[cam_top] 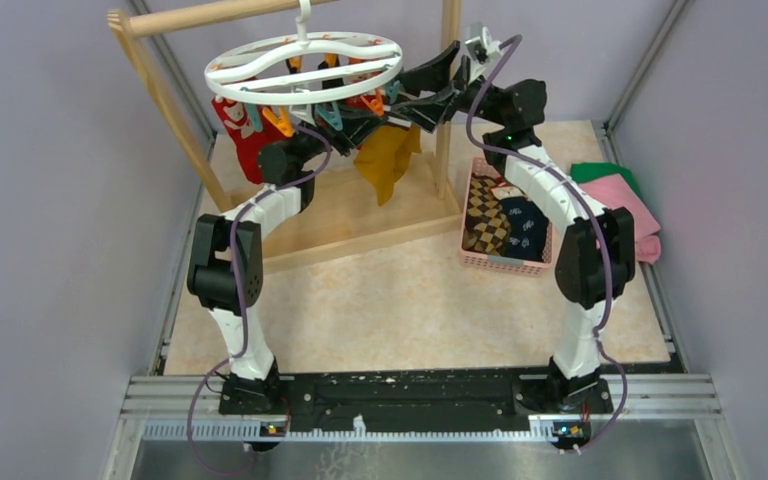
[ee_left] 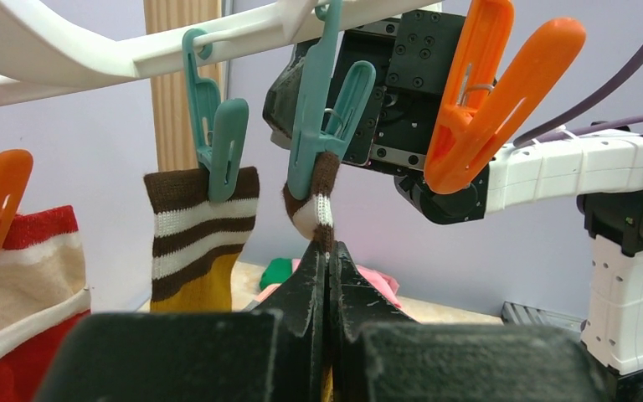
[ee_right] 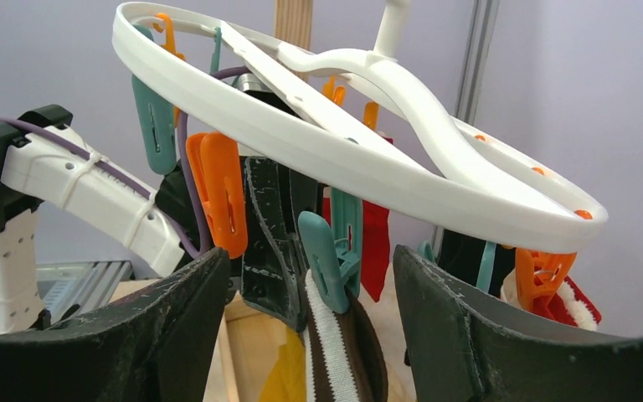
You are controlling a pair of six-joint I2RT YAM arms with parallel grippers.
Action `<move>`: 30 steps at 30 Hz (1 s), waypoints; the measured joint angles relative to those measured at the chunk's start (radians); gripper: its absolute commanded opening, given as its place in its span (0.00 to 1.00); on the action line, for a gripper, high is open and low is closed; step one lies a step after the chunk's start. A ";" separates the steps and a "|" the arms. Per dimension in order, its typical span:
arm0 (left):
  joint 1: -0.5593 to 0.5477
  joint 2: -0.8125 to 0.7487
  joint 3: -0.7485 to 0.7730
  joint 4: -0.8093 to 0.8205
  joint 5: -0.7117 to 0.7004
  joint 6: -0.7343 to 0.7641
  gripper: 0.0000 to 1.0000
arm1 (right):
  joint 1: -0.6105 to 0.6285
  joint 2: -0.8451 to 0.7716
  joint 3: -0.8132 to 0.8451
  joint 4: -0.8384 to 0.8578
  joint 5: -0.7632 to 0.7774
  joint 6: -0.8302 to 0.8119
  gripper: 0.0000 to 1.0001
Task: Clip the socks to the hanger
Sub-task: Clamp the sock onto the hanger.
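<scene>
The job looks partly done. The hanger (cam_top: 305, 65) hangs from the rack (cam_top: 215, 15) over the tabletop (cam_top: 400, 300), and some socks are already on it: a red sock (cam_top: 240, 135) on its left side and a mustard one with a brown-and-white cuff (ee_left: 201, 230) held by a teal clip. Its mate (ee_left: 312, 201) is at the next teal clip (ee_left: 326, 126), whose tips bite the bunched cuff. The left gripper (ee_left: 328, 251) is closed tight on this sock just below the clip, and the right gripper (ee_right: 310, 255) stands open with a jaw on either side of the same clip, touching nothing that I can see. So this sock seems to be just clipped, with only the left gripper still to let go. More is left: the basket (cam_top: 500, 265) at the right holds an argyle sock (cam_top: 485, 215) and a navy one (cam_top: 528, 225), and at least one orange clip (ee_left: 477, 100) hangs empty. From above, the arms cover most of the clips, so the number of hung socks and free clips cannot be counted. How many socks lie deeper in the basket is hidden. The mate's body is lost behind the left gripper, and how firmly the clip holds its cuff cannot be told.
</scene>
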 measured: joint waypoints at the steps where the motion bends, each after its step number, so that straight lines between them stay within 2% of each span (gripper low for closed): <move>1: 0.000 0.000 0.000 0.000 -0.002 -0.004 0.00 | 0.001 0.004 0.007 0.002 0.000 0.003 0.71; 11: 0.000 0.001 0.026 0.000 -0.049 -0.064 0.00 | 0.018 0.022 0.048 -0.003 0.027 0.011 0.70; 30: 0.000 0.001 0.026 0.000 -0.045 -0.103 0.00 | 0.061 0.069 0.104 -0.026 0.101 0.044 0.68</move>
